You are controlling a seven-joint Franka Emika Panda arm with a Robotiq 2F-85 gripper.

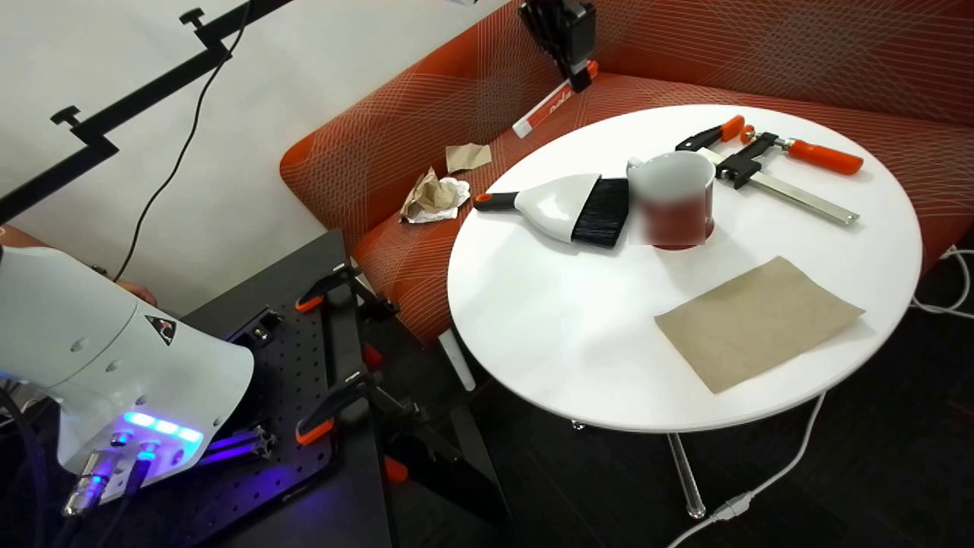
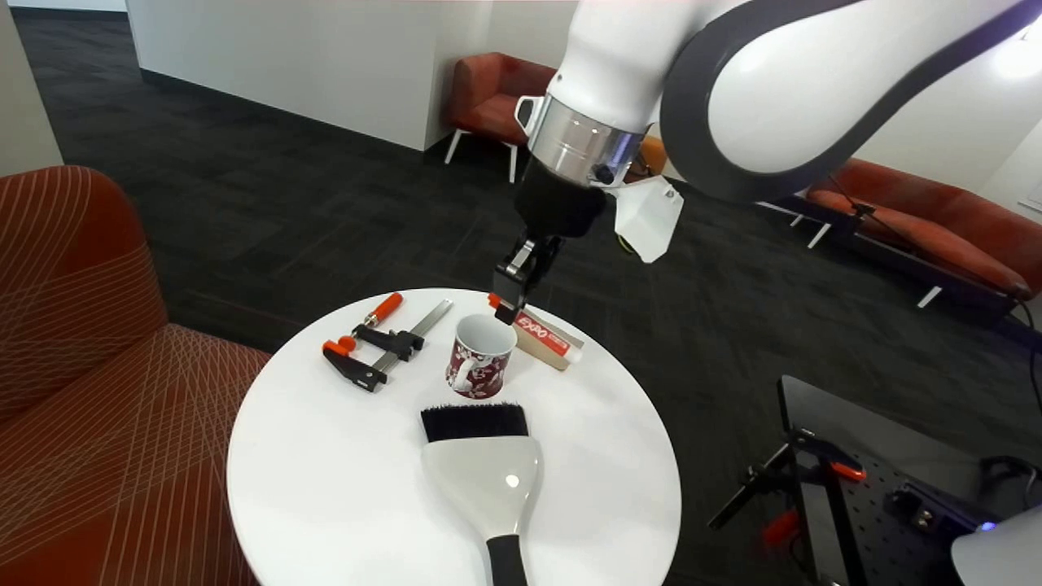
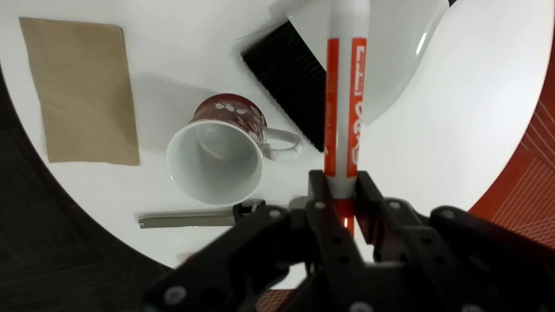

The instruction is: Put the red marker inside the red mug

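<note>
Red marker (image 3: 347, 108), printed EXPO, is held in the air above the round white table (image 2: 326, 488), outside the red mug (image 2: 490, 366). The gripper (image 3: 340, 186) has it pinched between 2 fingers near its red end, and most of the length juts out past the fingertips. In the wrist view the whitish end points to 12 o'clock and the red end to 6 o'clock; in an exterior view the whitish end points to 4 o'clock, with the lettering showing.

The mug stands upright, dark red with a white pattern outside and pale within. In the wrist view it lies at 9 o'clock from the fingertips, apart from the marker, and its handle points to 3 o'clock, toward the black bristles of a pale brush (image 1: 555, 205) that lies just beside it.

With the tabletop taken as a dial in an exterior view, the mug sits at 12 o'clock from the centre and the brush at 10 o'clock. A bar clamp (image 1: 740, 169) with orange grips lies between 1 and 2 o'clock, near the mug, and a flat sheet of brown paper (image 1: 761, 323) lies at 4 o'clock. Past the table's edge toward 10 o'clock, crumpled paper (image 1: 435, 196) and a brown scrap (image 1: 468, 157) rest on a red couch (image 1: 426, 114) with pale crossing lines.
</note>
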